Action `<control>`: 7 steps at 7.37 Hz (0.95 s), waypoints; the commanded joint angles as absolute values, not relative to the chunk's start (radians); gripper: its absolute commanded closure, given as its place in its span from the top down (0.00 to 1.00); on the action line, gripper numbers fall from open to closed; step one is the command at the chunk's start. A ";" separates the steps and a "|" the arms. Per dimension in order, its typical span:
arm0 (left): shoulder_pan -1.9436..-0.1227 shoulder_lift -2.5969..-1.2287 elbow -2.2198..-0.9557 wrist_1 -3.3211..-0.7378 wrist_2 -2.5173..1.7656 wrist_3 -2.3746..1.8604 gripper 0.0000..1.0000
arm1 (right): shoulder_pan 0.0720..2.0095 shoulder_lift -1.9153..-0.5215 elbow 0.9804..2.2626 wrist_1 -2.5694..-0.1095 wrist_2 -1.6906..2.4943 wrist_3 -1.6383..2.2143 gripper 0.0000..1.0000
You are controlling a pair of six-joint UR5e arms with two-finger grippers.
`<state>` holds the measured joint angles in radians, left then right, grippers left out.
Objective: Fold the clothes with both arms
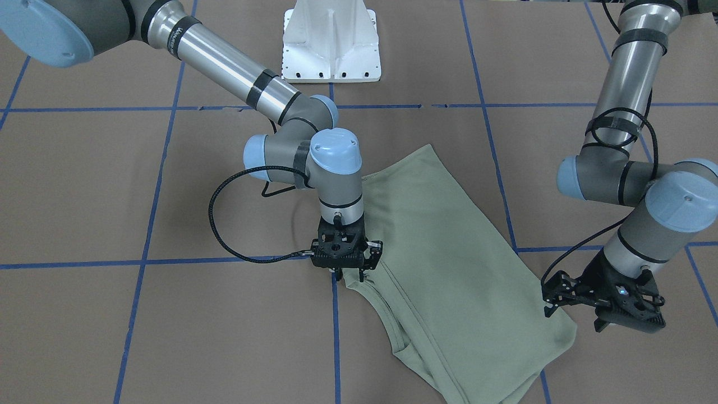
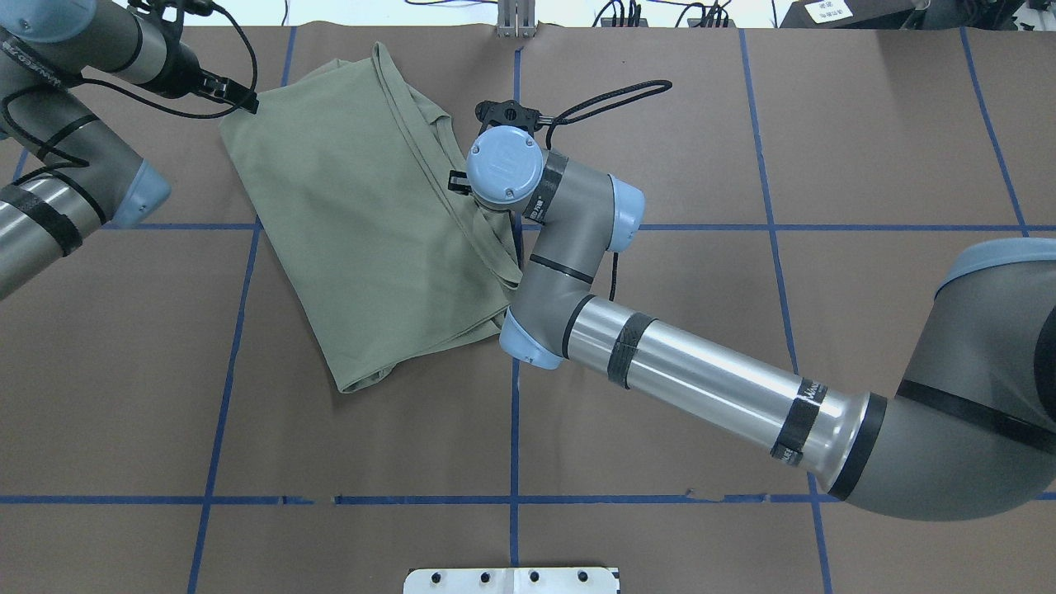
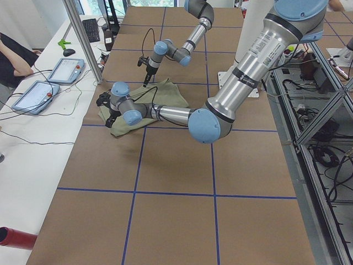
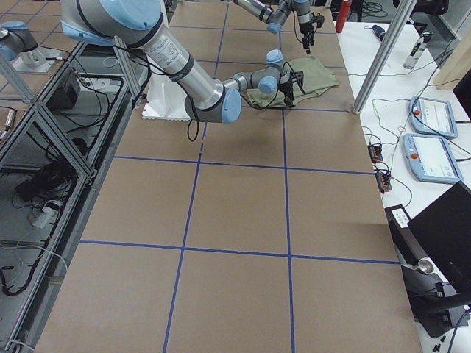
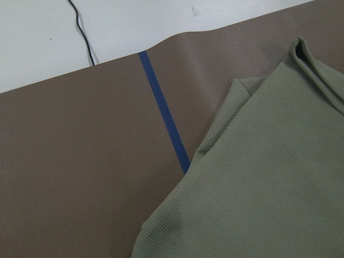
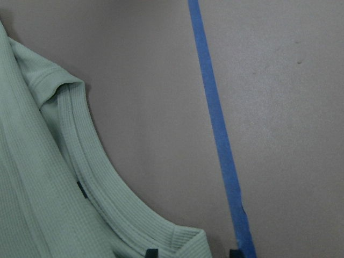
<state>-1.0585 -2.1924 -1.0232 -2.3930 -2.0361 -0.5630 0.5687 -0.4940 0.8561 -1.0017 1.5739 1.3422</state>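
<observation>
Right arm (image 2: pixel 701 371) hides shirt (image 2: pixel 355 223) edge.

Matt ribbed-knit shirt (image 1: pixel 449 241) (table (image 1: pixel 84 185) paper-covered)

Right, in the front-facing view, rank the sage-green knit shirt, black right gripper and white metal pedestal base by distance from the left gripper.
1. Sage-green knit shirt: corner right beside the left gripper.
2. Black right gripper: across the shirt, at its collar edge.
3. White metal pedestal base: farthest, robot's side.
</observation>
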 commanded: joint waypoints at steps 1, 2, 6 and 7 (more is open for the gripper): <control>-1.058 -2.192 -1.023 -2.393 -2.036 -0.563 1.00 | 0.566 -0.494 0.854 -1.002 1.574 1.342 0.54; -1.058 -2.192 -1.023 -2.393 -2.036 -0.563 1.00 | 0.566 -0.494 0.853 -1.002 1.574 1.342 0.42; -1.058 -2.192 -1.023 -2.393 -2.036 -0.564 1.00 | 0.568 -0.483 0.854 -1.003 1.583 1.342 0.00; -1.058 -2.192 -1.023 -2.393 -2.037 -0.565 1.00 | 0.571 -0.483 0.862 -1.005 1.586 1.342 0.00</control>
